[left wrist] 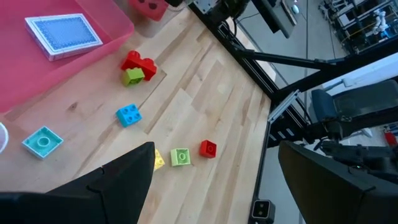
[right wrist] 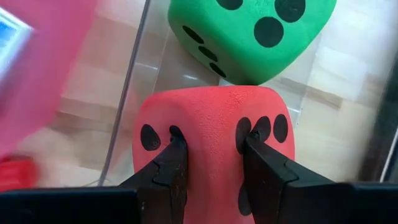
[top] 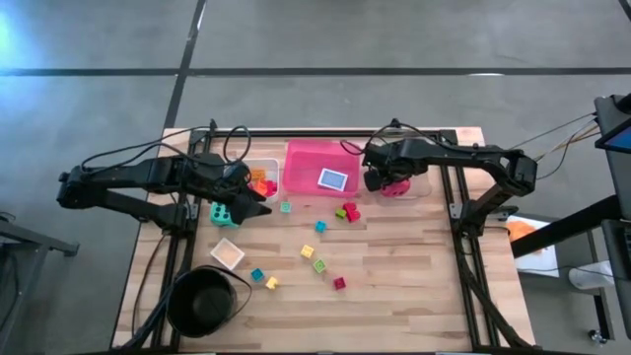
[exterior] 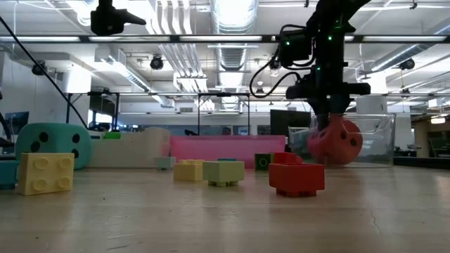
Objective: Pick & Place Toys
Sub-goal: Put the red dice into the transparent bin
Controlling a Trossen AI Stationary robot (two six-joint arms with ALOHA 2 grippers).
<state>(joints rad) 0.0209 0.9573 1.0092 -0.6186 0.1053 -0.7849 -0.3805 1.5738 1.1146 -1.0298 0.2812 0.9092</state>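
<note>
My right gripper (top: 380, 181) is shut on the red dotted die (right wrist: 211, 143) at the left wall of the clear tray (top: 426, 183); the die also shows in the low view (exterior: 336, 140). A green die (right wrist: 249, 37) lies in that tray just beyond it. My left gripper (left wrist: 217, 186) is open and empty beside the teal die (top: 225, 213), which rests on the table. Small blocks lie loose on the wood: a red and green cluster (top: 347, 211), blue (top: 320, 226), yellow (top: 307, 251), green (top: 319, 265), red (top: 339, 283). A card (top: 333, 179) lies in the pink tray (top: 301, 156). My right gripper pinches the red die between its two fingers across an edge, one on each of two dotted faces (right wrist: 208, 134), the fingertips (right wrist: 174, 152) pressed into the soft surface, which dents in around them. The fingers come from above, pointing down. The die hangs below them beside the green die.
A white tray (top: 246, 166) holding orange and red blocks stands by my left arm. A small white tray (top: 227, 253) and the black round bowl (top: 204, 299) sit near the front left. A blue block (top: 257, 274) and a yellow one (top: 271, 283) lie beside them.
</note>
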